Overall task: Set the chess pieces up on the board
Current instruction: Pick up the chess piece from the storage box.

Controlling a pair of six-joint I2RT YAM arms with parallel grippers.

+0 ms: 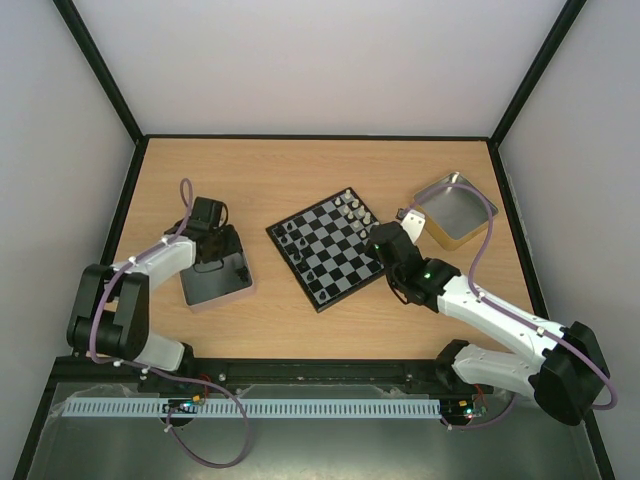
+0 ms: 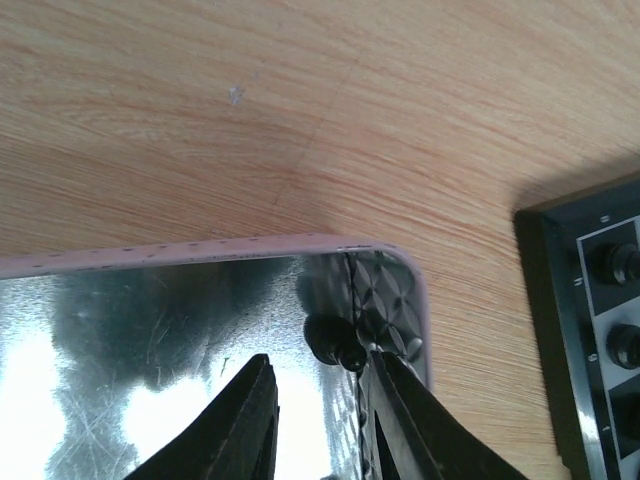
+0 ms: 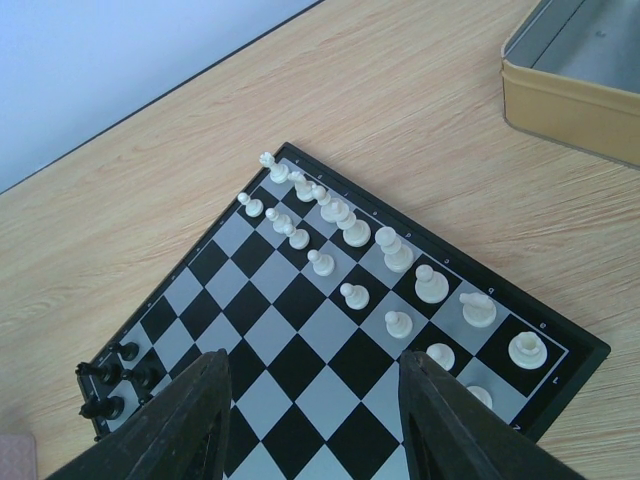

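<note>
The board (image 1: pixel 325 262) lies at the table's middle, turned at an angle. White chess pieces (image 3: pixel 350 230) fill two rows along its far right side (image 1: pixel 354 212). Several black pieces (image 3: pixel 115 375) stand along the opposite side (image 1: pixel 290 238). My right gripper (image 3: pixel 312 355) hovers open over bare squares of the board (image 3: pixel 300 340), holding nothing. My left gripper (image 2: pixel 320 357) reaches into a pink-rimmed metal tin (image 2: pixel 200 248), jaws apart with nothing between them. One black piece (image 2: pixel 335 342) lies on the tin floor just past the right fingertip (image 2: pixel 385 370).
A gold tin (image 1: pixel 447 236) stands right of the board, its wall (image 3: pixel 570 110) showing in the right wrist view. The pink-rimmed tin (image 1: pixel 220 285) sits left of the board. The board's side (image 2: pixel 590 300) with black pieces shows right of that tin. Black frame rails enclose the table.
</note>
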